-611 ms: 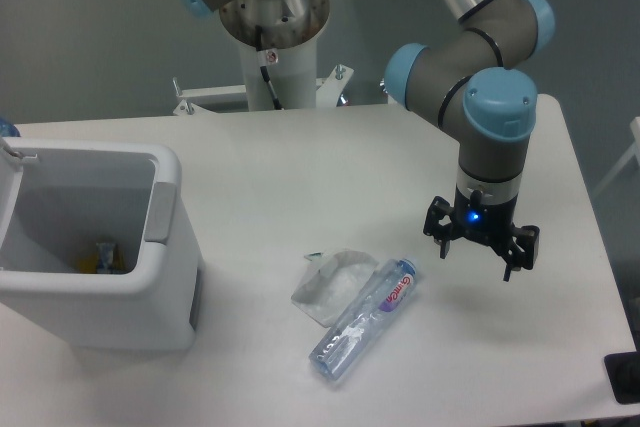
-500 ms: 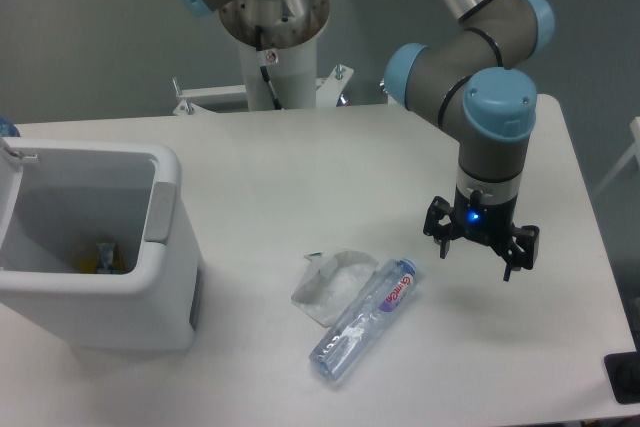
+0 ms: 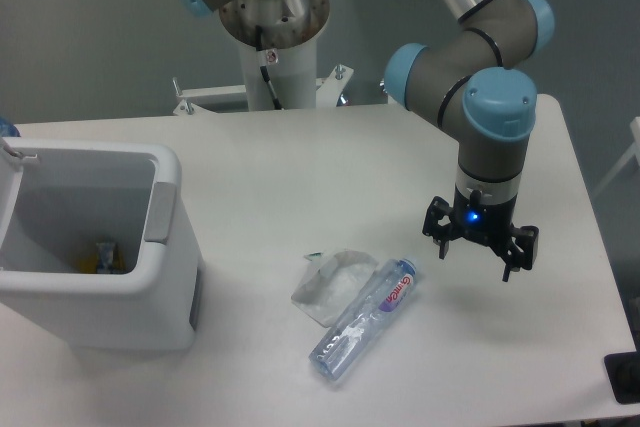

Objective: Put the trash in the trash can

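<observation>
In the fixed camera view, the gripper [image 3: 481, 252] hangs empty with its jaws spread wide, just right of the bottle [image 3: 363, 320], which lies flat touching the plastic bag [image 3: 330, 283]; a good grasp would come down across the bottle's middle. The trash can [image 3: 160, 247], well left of the bottle, already holds something yellowish, and the plastic bag lies between them.

You were in a robotics lab: a grey-and-blue jointed robot arm [image 3: 480, 77] stood over a plain white surface [image 3: 300, 177], another robot arm and grey floor behind.

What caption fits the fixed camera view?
Open gripper hovers right of the bottle and plastic bag; trash can at left.
</observation>
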You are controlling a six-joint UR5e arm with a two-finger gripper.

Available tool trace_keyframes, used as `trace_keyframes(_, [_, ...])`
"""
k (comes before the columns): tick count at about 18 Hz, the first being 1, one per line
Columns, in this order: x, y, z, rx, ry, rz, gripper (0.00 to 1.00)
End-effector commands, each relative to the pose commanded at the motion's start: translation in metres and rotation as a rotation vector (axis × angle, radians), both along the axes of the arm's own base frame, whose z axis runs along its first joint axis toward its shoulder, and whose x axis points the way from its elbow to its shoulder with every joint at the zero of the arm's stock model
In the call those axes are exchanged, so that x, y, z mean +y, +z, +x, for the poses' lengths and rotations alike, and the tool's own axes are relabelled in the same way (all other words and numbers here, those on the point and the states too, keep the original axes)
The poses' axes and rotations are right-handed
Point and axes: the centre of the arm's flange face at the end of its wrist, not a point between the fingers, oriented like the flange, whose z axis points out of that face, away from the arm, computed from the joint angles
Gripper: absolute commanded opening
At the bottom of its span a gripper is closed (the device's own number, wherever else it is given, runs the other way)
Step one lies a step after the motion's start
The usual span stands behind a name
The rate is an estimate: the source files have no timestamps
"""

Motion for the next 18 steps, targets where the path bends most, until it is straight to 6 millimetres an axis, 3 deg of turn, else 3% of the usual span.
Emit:
trace_keyframes(5, [-0.002, -0.009, 0.007, 0.0, -0.004, 0.015, 1.0])
trace_keyframes(8, [0.011, -0.01, 0.017, 0.001, -0.031, 0.014, 1.0])
trace_keyframes(18, [0.016, -0.006, 0.021, 0.006, -0.036, 0.02, 1.0])
